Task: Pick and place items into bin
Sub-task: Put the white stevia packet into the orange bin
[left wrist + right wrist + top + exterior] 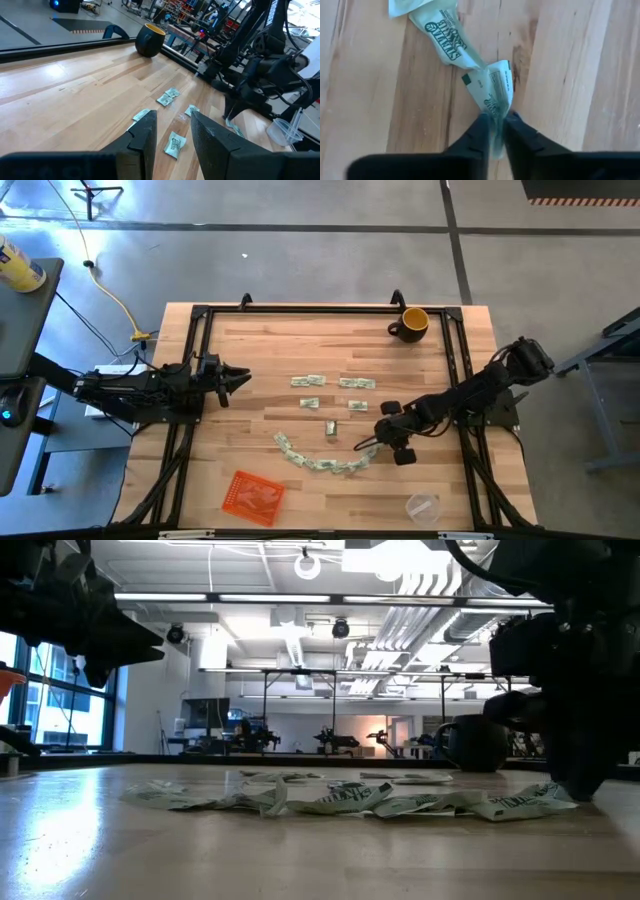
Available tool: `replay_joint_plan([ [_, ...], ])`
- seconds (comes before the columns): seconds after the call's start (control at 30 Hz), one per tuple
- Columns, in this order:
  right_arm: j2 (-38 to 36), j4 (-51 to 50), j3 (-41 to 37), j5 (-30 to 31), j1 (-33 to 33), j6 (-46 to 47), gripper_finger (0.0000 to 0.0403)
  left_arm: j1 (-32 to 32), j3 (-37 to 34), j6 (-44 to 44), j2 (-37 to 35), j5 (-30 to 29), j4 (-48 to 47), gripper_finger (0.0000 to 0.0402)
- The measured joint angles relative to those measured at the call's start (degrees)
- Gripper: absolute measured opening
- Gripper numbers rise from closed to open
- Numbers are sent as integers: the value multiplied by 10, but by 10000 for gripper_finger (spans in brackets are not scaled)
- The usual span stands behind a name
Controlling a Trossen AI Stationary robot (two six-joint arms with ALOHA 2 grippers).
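Several small pale green-and-white paper pieces (322,463) lie on the wooden table: a curved row near the front and a looser group (333,383) farther back. My right gripper (372,444) is low at the right end of the curved row, shut on the last piece (492,90). My left gripper (238,378) hovers open over the table's left side, away from the pieces (173,145). The orange bin (252,496) rests flat near the front edge, left of centre. My right gripper pinches the end piece of the curved row by its end (496,107) between its two fingertips (479,131). The fingers come down from above, slanting from the table's right. The piece is bunched up at the fingertips, touching the neighbouring piece (445,35).
A yellow-and-black mug (411,323) stands at the far right corner. A clear plastic cup (423,505) sits at the front right. A black frame (200,315) runs around the table's edge. Bare wood lies between the pieces and the bin.
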Motion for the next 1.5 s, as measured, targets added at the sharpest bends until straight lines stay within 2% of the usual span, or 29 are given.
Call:
replay_joint_plan([
  [0.07,0,0,0,0,0,31,8,0,0,0,0,0,0,154],
  [0.2,-4,6,-1,9,0,110,13,0,0,0,0,0,0,154],
  [0.4,-27,49,-3,76,-2,167,5,0,0,0,0,0,0,154],
  [0.5,-31,61,-3,60,-14,187,3,0,0,0,0,0,0,154],
  [0.73,-33,130,-1,-4,-42,185,2,0,0,0,0,0,0,154],
  [0.87,-33,96,25,-4,-41,167,1,0,0,0,0,0,0,154],
  [1.0,-33,76,89,0,-39,135,1,0,0,0,0,0,0,154],
  [1.17,-28,12,160,-3,-71,85,1,0,-2,-7,0,-1,19,154],
  [1.27,-26,2,170,-16,-96,79,1,0,-3,-81,0,25,58,154],
  [1.37,-22,8,181,-57,-117,84,0,0,-3,-171,0,56,88,154],
  [1.5,11,5,225,-64,-129,83,0,0,-2,-190,0,43,97,154],
])
